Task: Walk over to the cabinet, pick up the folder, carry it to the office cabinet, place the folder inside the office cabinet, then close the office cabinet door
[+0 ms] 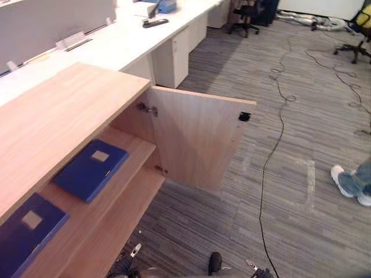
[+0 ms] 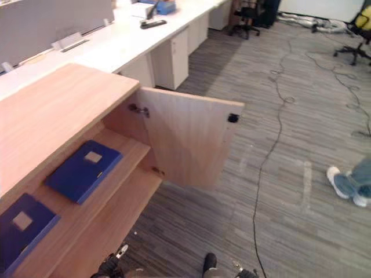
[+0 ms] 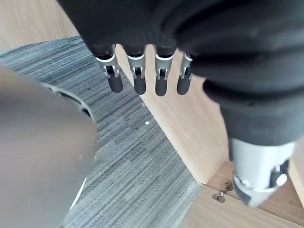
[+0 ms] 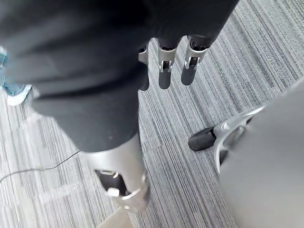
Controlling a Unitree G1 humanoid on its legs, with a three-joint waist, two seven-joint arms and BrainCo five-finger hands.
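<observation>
Office cabinet [image 1: 64, 110]: light wood, seen from above, with its door [image 1: 197, 139] swung wide out over the grey striped carpet [image 1: 278, 191]. The door hangs on a metal hinge [image 1: 148, 109] at its upper inner corner and carries a small black knob [image 1: 244, 116] near its free edge. On the upper shelf [image 1: 134, 155] a blue folder [image 1: 91, 169] lies flat, a pale label on its cover, on the side nearer the door. A second folder [image 1: 26, 229] of the same kind lies flat further along the shelf, apart from the first; which of the two is the task's own cannot be determined. Left hand [image 3: 138, 71]: fingers straight and relaxed, holding nothing, hanging over the carpet just beside a wooden panel that appears to belong to the cabinet, though the close view does not settle which part. Right hand [image 4: 164, 66]: fingers likewise straight and empty, hanging over open carpet. Neither hand touches the door. Behind the cabinet runs a long white desk [image 1: 127, 43]. A person's shoe [image 1: 346, 184] rests on the carpet at the robot's right, well apart from the cabinet.
</observation>
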